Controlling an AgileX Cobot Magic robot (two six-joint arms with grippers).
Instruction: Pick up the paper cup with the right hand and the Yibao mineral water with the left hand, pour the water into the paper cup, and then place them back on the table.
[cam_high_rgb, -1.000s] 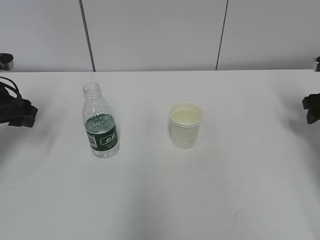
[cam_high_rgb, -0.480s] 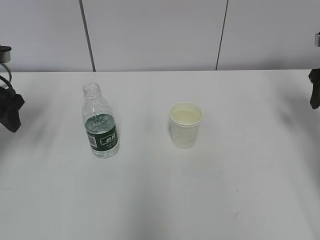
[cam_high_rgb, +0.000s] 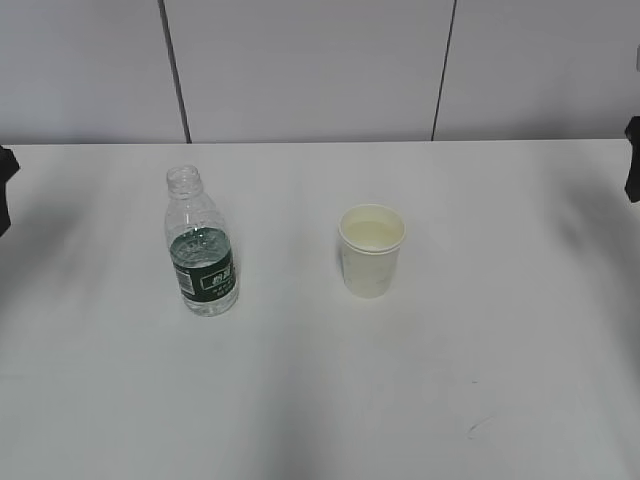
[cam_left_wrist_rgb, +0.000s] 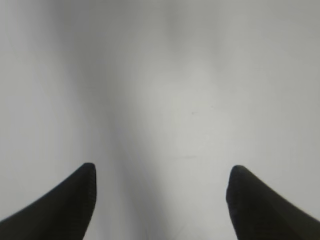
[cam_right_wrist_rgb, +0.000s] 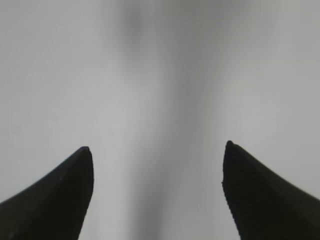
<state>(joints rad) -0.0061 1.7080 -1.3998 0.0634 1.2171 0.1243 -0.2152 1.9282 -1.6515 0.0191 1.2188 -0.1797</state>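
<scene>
The Yibao mineral water bottle (cam_high_rgb: 201, 245), clear, capless, with a dark green label, stands upright on the white table (cam_high_rgb: 320, 400) left of centre. The cream paper cup (cam_high_rgb: 371, 250) stands upright to its right, with liquid inside. My left gripper (cam_left_wrist_rgb: 159, 172) is open and empty over bare table; only a black sliver of it (cam_high_rgb: 4, 190) shows at the exterior view's left edge. My right gripper (cam_right_wrist_rgb: 157, 152) is open and empty over bare table, a black sliver (cam_high_rgb: 633, 160) at the right edge. Neither wrist view shows the bottle or cup.
A grey panelled wall (cam_high_rgb: 300, 70) with dark vertical seams rises behind the table's far edge. A faint dark scuff (cam_high_rgb: 478, 428) marks the tabletop at the front right.
Both arms have drawn outward towards the edges of the exterior view, the left to the left, the right to the right and up. Bottle and cup have not moved.
</scene>
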